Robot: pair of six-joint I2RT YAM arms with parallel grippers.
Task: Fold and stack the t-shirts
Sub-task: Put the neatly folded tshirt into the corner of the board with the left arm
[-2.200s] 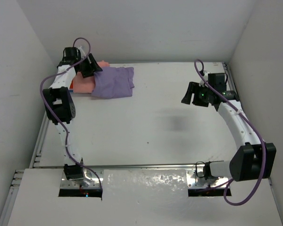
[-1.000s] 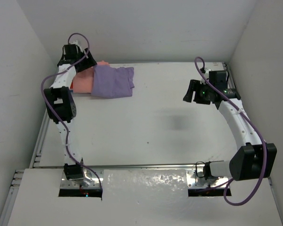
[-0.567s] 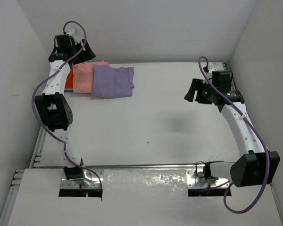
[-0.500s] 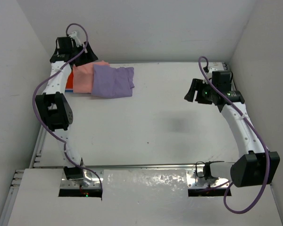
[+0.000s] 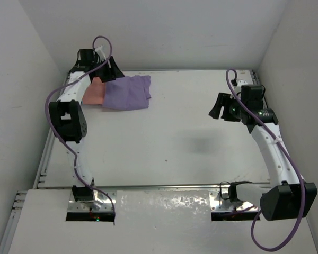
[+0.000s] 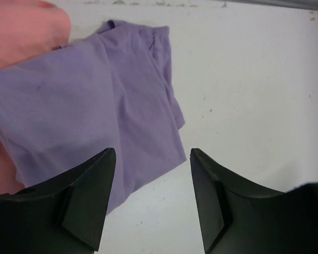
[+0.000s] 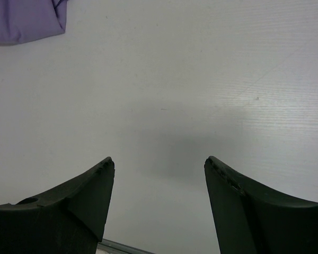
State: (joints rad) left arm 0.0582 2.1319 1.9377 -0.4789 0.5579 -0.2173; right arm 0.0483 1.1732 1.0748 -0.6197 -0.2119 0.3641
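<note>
Lavender shirt [image 5: 127,93] lies folded, partly over the salmon-pink shirt [image 5: 94,93], at the worktop's [image 5: 201,116] far-left corner.
Left tool [image 6: 152,174] hovers above it, fingers apart, empty; right tool [image 7: 159,177] over bare table, also open and empty, well apart. Best pinch only the overhanging edge, squaring the stack.

T-shirt pile [image 5: 123,93] on table [image 5: 175,143], far left

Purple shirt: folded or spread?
Folded. The purple shirt is a compact layered bundle, edges doubled over, lying partly on the pink shirt.
</note>
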